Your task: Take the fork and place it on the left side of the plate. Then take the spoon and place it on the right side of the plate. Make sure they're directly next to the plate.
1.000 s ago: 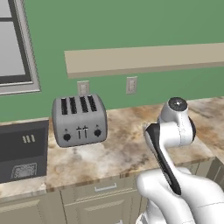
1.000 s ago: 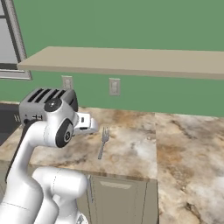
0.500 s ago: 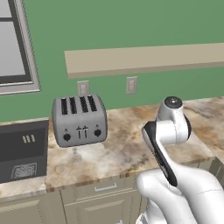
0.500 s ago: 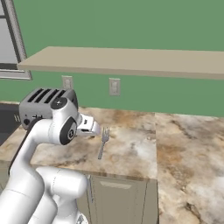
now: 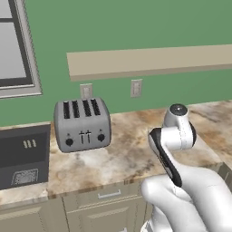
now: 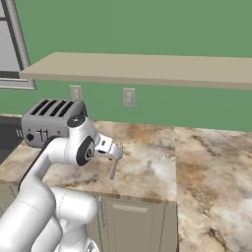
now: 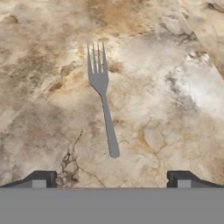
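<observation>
With my pincer (image 7: 111, 178) spread wide and empty above the fork (image 7: 103, 94), which lies flat on the marble counter (image 7: 175, 96) right of the toaster (image 6: 49, 120), I want to descend straight, straddle the thin handle mid-length, and close squarely.

A plain grey metal fork (image 7: 103, 94) lies on a marbled countertop (image 7: 166, 87) — mottled tan, brown and cream, with pale whitish patches and thin dark veins. The wall (image 5: 118, 27) behind is flat mid-green. A beige shelf (image 6: 147, 68) runs across it, above two off-white outlet plates (image 5: 136, 87). The toaster (image 5: 82, 123) is silver-grey with black slots and black knobs. A dark, nearly black sink (image 5: 22, 156) sits beside it. The cabinet fronts (image 6: 133, 221) are dull greyish beige. The arm (image 6: 54, 167) is glossy white with dark joints — its finger tips (image 7: 41, 178) are dark charcoal.
</observation>
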